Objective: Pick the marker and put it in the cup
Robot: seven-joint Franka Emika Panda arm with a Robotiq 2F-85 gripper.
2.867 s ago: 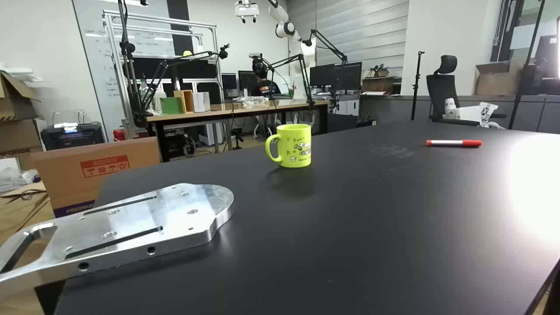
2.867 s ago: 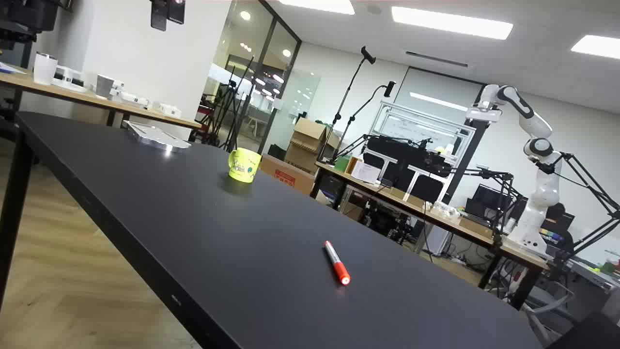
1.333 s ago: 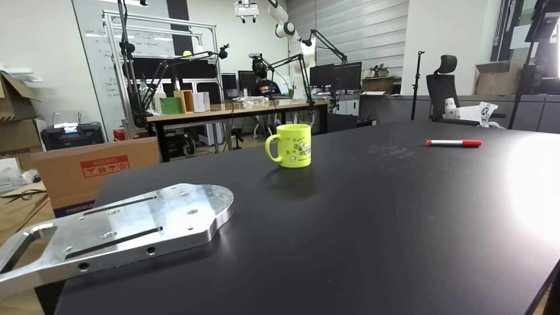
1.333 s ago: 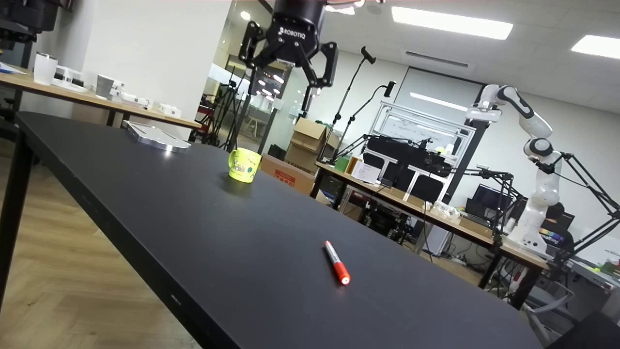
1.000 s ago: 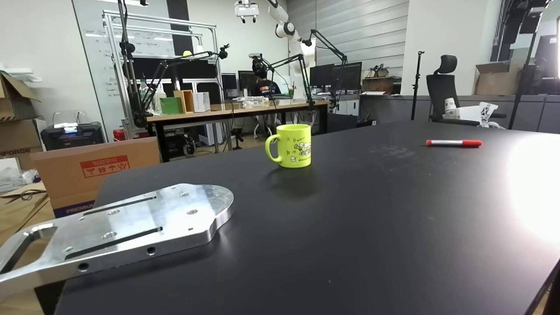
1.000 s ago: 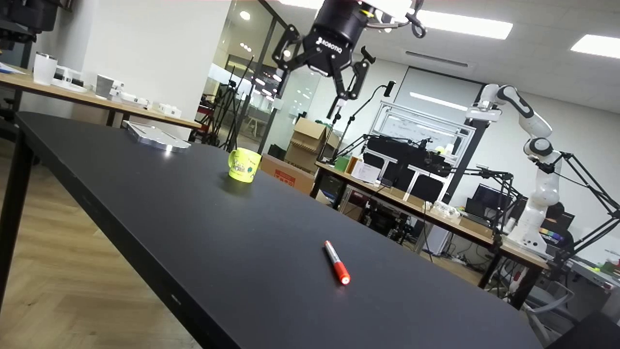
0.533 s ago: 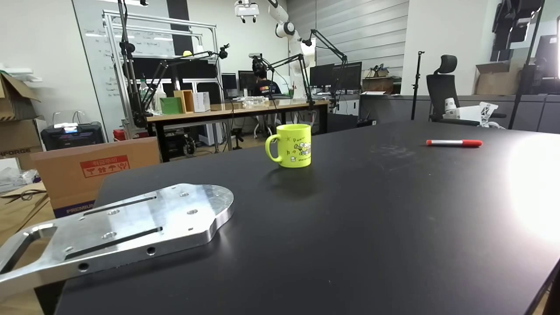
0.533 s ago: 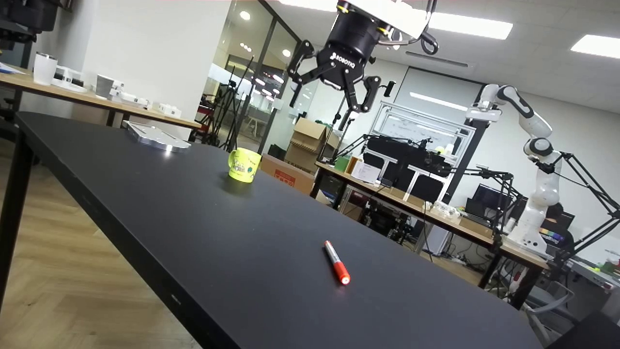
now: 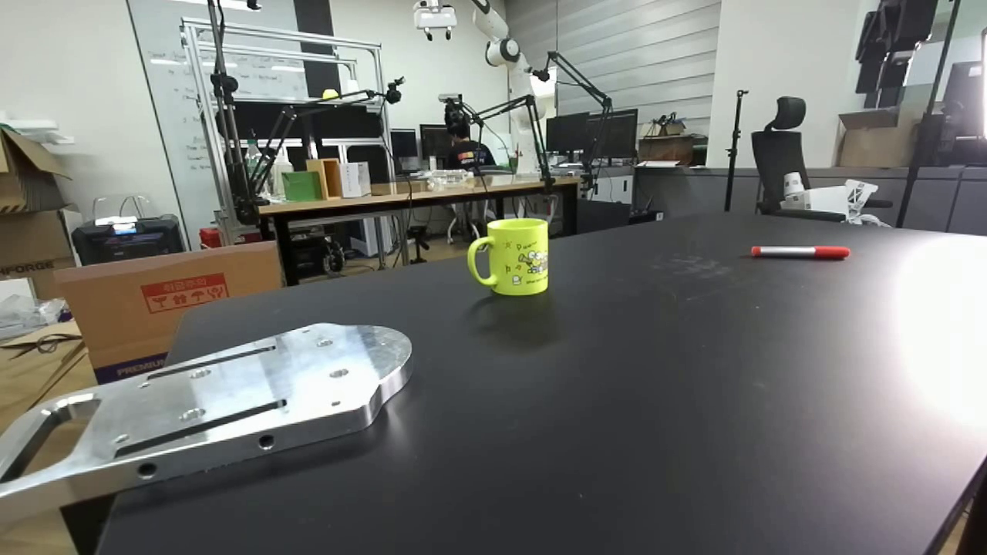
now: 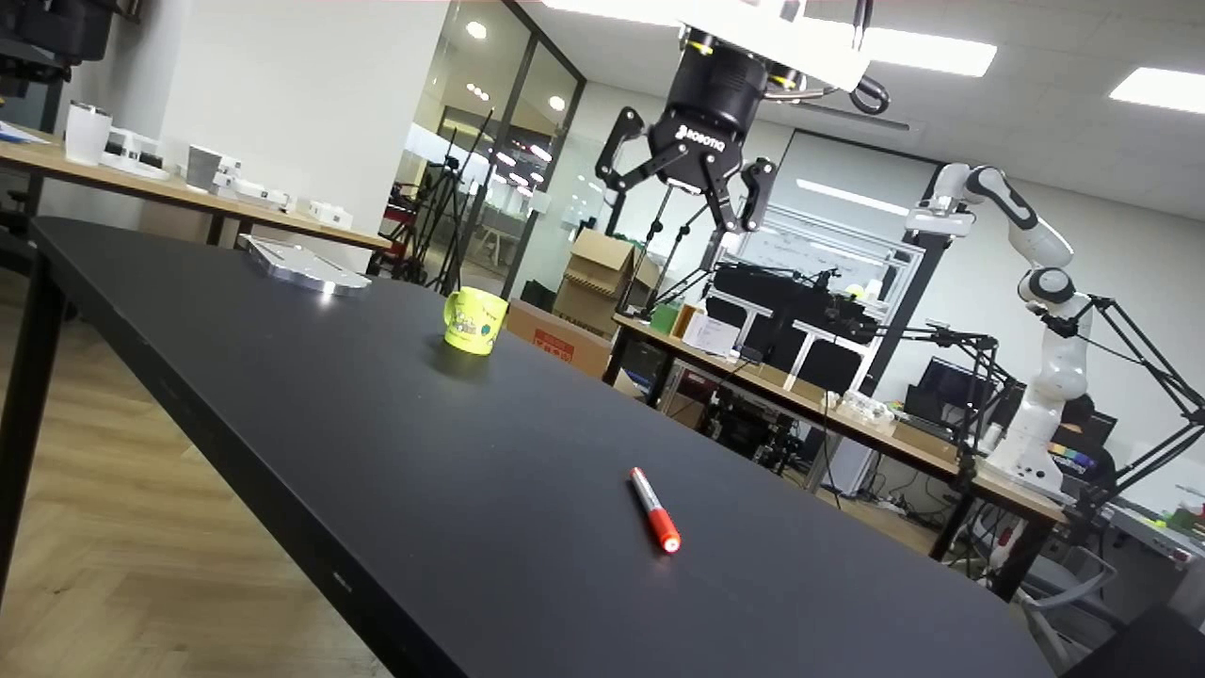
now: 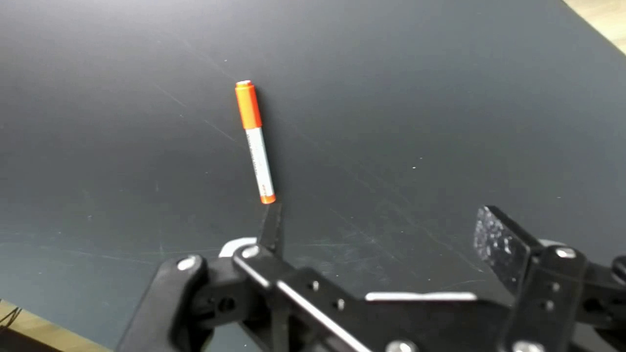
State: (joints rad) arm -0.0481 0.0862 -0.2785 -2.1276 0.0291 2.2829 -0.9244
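Note:
The marker, white with a red cap and red end, lies on the dark table in both exterior views (image 9: 800, 252) (image 10: 652, 509). It also lies left of centre in the wrist view (image 11: 255, 142). The cup, a yellow-green mug with a side handle and dark print, stands upright on the table in both exterior views (image 9: 520, 258) (image 10: 473, 322); it is out of the wrist view. My gripper (image 10: 662, 234) is open and empty, high above the table. In the wrist view, the marker's near end appears just beyond the left fingertip of my gripper (image 11: 379, 215).
A flat silver metal plate (image 9: 270, 385) lies on the table beyond the cup from the marker; it also shows in an exterior view (image 10: 306, 266). The black table (image 10: 527, 452) has a long edge near the marker and cup. A cardboard box (image 9: 177, 308) stands beside the table.
My gripper has come down into fuller view from the top and moved right in an exterior view, staying open. The marker, cup and metal plate have not moved.

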